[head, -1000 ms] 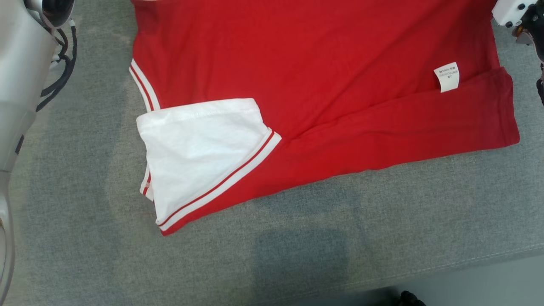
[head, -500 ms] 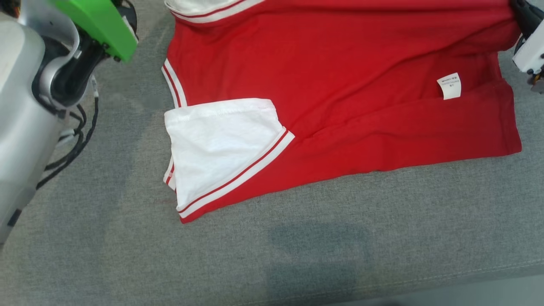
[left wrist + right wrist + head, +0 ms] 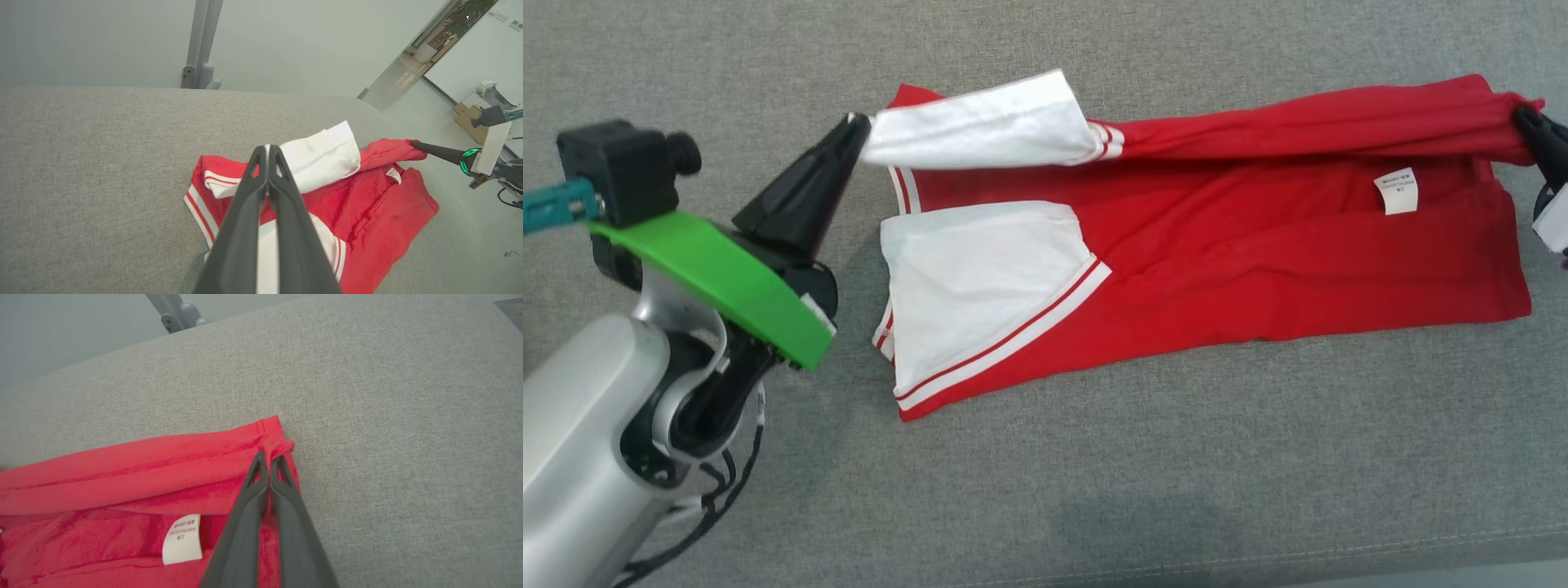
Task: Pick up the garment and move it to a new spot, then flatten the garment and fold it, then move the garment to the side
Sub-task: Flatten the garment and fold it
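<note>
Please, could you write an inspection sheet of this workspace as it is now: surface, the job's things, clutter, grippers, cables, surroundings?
Surface: grey fabric surface, flat, woven.
Job's things: red T-shirt, partly folded, far edge lifted between both grippers; care label showing.
Clutter: nothing seen.
Grippers: left gripper shut on the far white sleeve; right gripper shut on the far hem corner.
Cables: black cables hang at the left arm, apart from the shirt.
Surroundings: metal post behind the surface; cardboard box on the floor beyond.
</note>
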